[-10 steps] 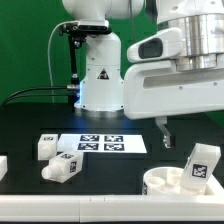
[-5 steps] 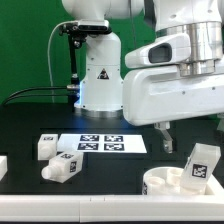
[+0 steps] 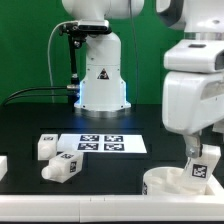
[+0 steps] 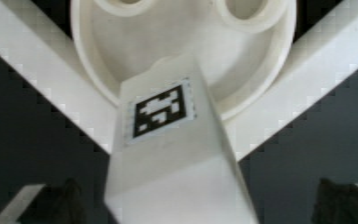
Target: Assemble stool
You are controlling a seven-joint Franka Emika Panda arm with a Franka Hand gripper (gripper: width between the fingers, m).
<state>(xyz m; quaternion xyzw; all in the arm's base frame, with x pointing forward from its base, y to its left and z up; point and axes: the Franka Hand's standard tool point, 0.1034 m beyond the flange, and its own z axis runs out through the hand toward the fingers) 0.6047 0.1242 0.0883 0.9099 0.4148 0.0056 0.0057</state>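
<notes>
The white round seat (image 3: 160, 183) lies at the front on the exterior view's right, and it also shows in the wrist view (image 4: 158, 35). A chunky white leg (image 3: 204, 166) with a square tag stands tilted in it, seen close up in the wrist view (image 4: 162, 140). My gripper (image 3: 197, 158) is lowered over this leg. In the wrist view the gripper (image 4: 194, 205) is open, with one dark finger (image 4: 43, 205) on each side of the leg and a gap between each and the leg. Two more tagged legs (image 3: 62, 166) (image 3: 46, 148) lie on the exterior view's left.
The marker board (image 3: 95, 144) lies mid-table in front of the robot base (image 3: 100, 80). Another white part (image 3: 3, 165) sits at the far left edge of the exterior view. White border rails (image 4: 327, 75) run diagonally beside the seat in the wrist view.
The arm has swung toward the exterior view's right and come down, so the open gripper now straddles the leg standing in the seat. The parts have not moved.
</notes>
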